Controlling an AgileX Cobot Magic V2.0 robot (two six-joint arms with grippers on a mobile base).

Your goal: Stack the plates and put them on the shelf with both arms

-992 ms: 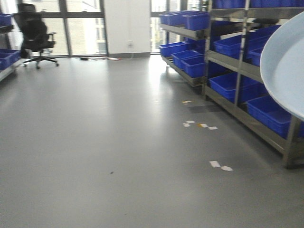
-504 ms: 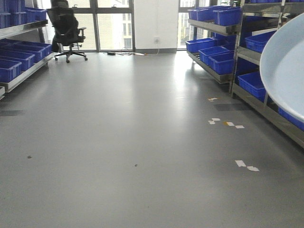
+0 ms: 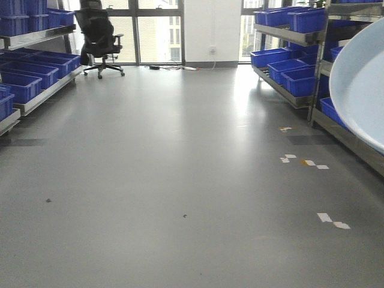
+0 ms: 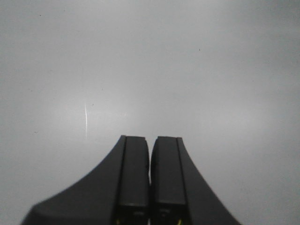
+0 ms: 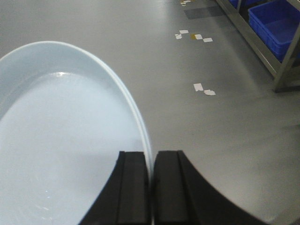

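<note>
A pale bluish-white plate (image 5: 61, 131) fills the left of the right wrist view, held on edge above the grey floor. My right gripper (image 5: 151, 152) is shut on its rim; the rim shows a double line, so I cannot tell whether one plate or two are held. The same plate shows at the right edge of the front view (image 3: 363, 84). My left gripper (image 4: 151, 137) is shut and empty over bare grey floor. The steel shelf (image 3: 348, 137) with blue crates stands on the right, behind the plate, and also shows in the right wrist view (image 5: 282, 70).
A second steel rack (image 3: 36, 99) with blue crates runs along the left. A black office chair (image 3: 99, 36) stands by the far windows. White tape scraps (image 3: 303, 161) lie on the floor near the right shelf. A blue crate (image 5: 274, 21) sits low on that shelf.
The front view has swung left: the right shelf slid toward the right edge, the left rack came into view, the chair shifted right. The plate keeps its place in the view.
</note>
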